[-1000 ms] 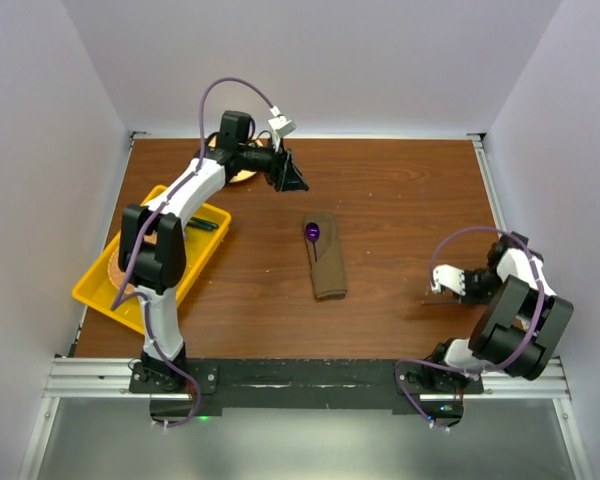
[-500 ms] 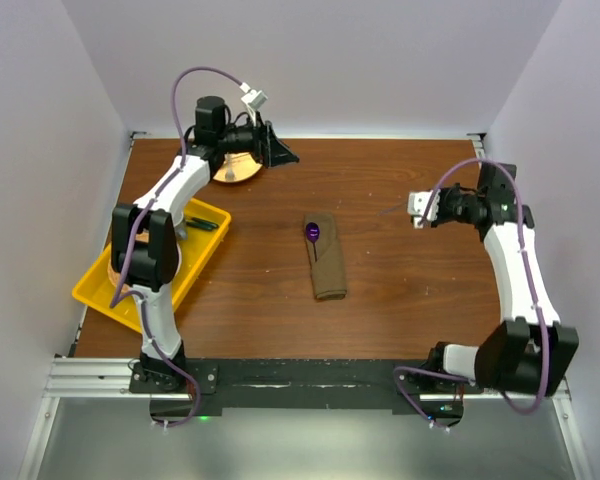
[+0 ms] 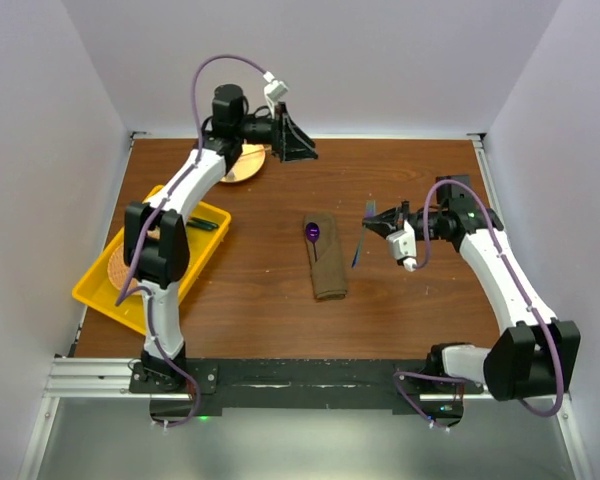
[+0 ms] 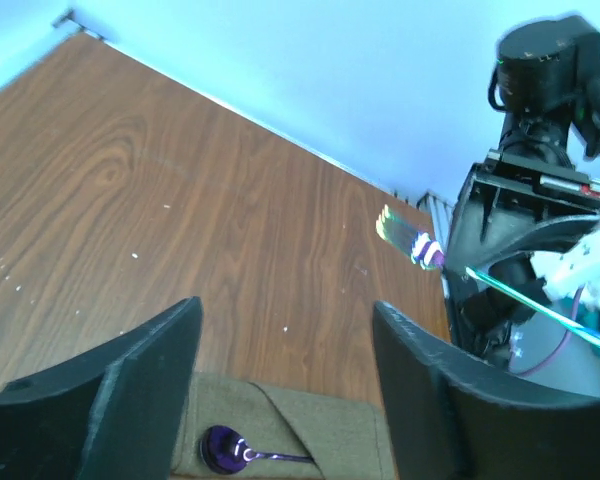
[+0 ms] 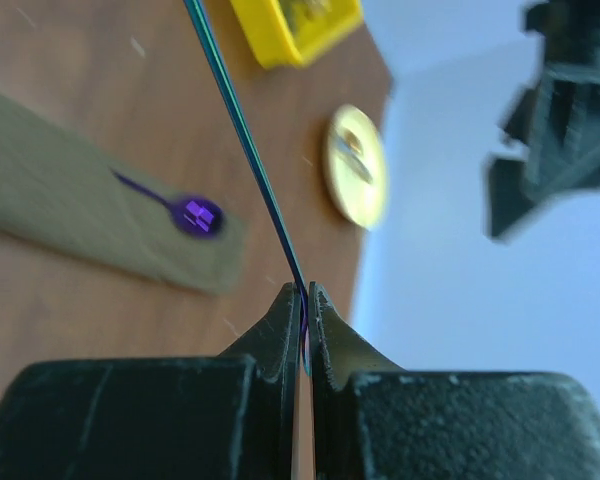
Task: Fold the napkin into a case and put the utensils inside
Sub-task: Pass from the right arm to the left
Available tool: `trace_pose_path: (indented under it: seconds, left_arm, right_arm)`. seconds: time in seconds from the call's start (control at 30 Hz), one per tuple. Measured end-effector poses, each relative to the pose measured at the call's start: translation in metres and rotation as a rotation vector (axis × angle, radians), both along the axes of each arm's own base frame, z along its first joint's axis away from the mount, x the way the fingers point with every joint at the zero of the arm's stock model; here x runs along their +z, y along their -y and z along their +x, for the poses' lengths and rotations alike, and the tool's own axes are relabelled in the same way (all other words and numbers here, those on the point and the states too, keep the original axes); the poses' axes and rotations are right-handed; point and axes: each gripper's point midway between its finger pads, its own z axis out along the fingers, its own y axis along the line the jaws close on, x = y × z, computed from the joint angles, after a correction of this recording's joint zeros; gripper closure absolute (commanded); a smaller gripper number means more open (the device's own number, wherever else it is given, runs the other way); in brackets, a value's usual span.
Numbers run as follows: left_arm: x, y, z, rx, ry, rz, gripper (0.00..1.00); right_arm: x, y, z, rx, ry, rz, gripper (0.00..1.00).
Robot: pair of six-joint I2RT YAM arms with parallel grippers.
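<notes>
1. At the near left of the brown wooden table sat a yellow rectangular plastic tray, set at an angle. A round woven tan mat lay in it, partly under the left arm.
2. Near the table's middle lay the narrow, long olive-brown cloth case, flat on the wood with its length running near to far and its open end at the far side.
3. A glossy blue-purple spoon rested at that far end. Its bowl showed on the cloth and its thin handle was tucked down inside the case.
4. Just to the right of the case, the right gripper hung above the table. Its black fingers were clenched tight on the neck of a slim, iridescent blue-green utensil. The utensil slanted away from the jaws, apart from the case. It was a fork.
5. Farther back on the left, a round golden-yellow plate lay on the wood, beyond the tray and partly hidden by the left arm.
6. Farthest off, the left gripper was raised over the table's far edge. Its two dark fingers stood spread apart with nothing between them, and its camera looked down on the spoon bowl and the case.
</notes>
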Motion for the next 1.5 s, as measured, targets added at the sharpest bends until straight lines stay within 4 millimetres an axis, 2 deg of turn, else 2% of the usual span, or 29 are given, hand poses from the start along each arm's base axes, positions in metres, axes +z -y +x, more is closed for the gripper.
trace_pose_path:
  seconds: [0.1, 0.23, 0.3, 0.43, 0.57, 0.63, 0.77, 0.9, 1.2, 1.5]
  left_arm:
    - [0.001, 0.021, -0.014, -0.056, 0.029, 0.023, 0.37]
    - [-0.006, 0.044, -0.039, -0.155, 0.019, 0.032, 0.44]
    - [-0.010, 0.050, -0.047, -0.204, -0.005, 0.015, 0.43]
    - [-0.026, 0.051, -0.064, -0.281, -0.128, -0.047, 0.41]
    - [-0.047, 0.052, -0.071, -0.327, -0.262, -0.061, 0.40]
    - [-0.052, 0.052, -0.077, -0.346, -0.308, -0.059, 0.41]
    - [-0.046, 0.055, -0.091, -0.395, -0.316, -0.057, 0.45]
    - [-0.052, 0.060, -0.104, -0.429, -0.356, -0.043, 0.50]
    - [-0.051, 0.066, -0.117, -0.467, -0.385, -0.029, 0.58]
    - [-0.048, 0.071, -0.129, -0.504, -0.395, -0.019, 0.58]
  right_arm:
    - [-0.008, -0.016, -0.020, 0.067, -0.138, 0.005, 1.00]
    - [-0.012, -0.030, -0.043, 0.134, -0.202, 0.006, 1.00]
    - [-0.010, -0.036, -0.050, 0.160, -0.209, 0.011, 1.00]
    - [-0.007, -0.041, -0.059, 0.186, -0.196, 0.012, 1.00]
    - [-0.009, -0.042, -0.061, 0.191, -0.189, 0.009, 1.00]
    - [-0.009, -0.042, -0.060, 0.192, -0.184, 0.009, 1.00]
    - [-0.007, -0.043, -0.059, 0.193, -0.170, 0.010, 1.00]
    - [-0.004, -0.044, -0.054, 0.193, -0.138, 0.015, 1.00]
    - [-0.001, -0.046, -0.050, 0.197, -0.103, 0.016, 1.00]
    - [-0.005, -0.046, -0.048, 0.194, -0.091, 0.015, 1.00]
